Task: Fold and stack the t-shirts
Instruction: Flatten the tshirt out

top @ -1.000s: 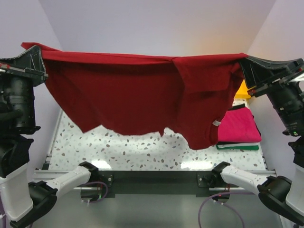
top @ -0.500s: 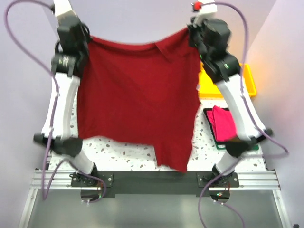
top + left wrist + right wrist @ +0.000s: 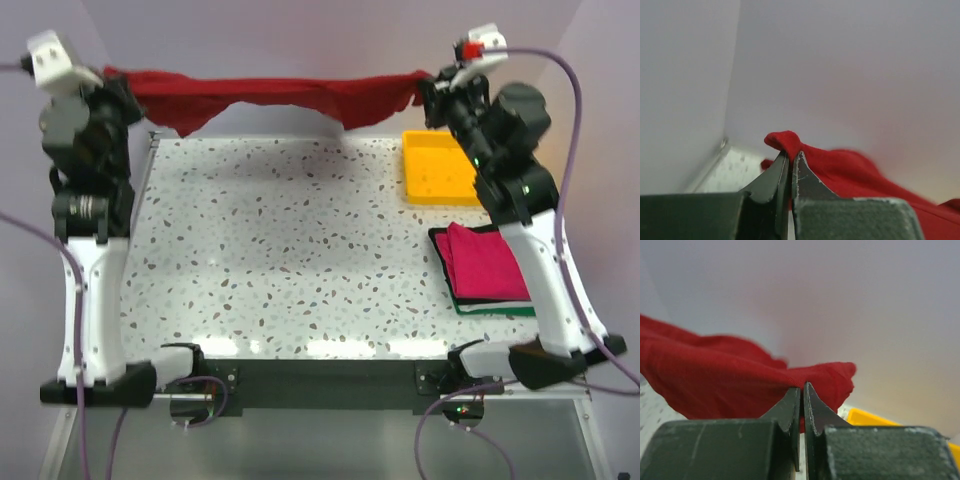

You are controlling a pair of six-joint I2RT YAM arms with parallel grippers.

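Surface: we saw a speckled white table enclosed by pale lilac walls.
Maroon t-shirt: we found it stretched as 1 sagging band above the table's far edge, strung between the 2 arms.
Left gripper: we saw it pinched tight on a bunched corner of the maroon t-shirt.
Right gripper: we saw it clamped on the opposite corner.
Folded stack: the pink t-shirt lay on top of the black t-shirt and the green t-shirt at the table's right side, near the yellow tray.

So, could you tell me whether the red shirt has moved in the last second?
Yes. The red shirt has swung away to the far edge of the table, beyond the yellow tray.
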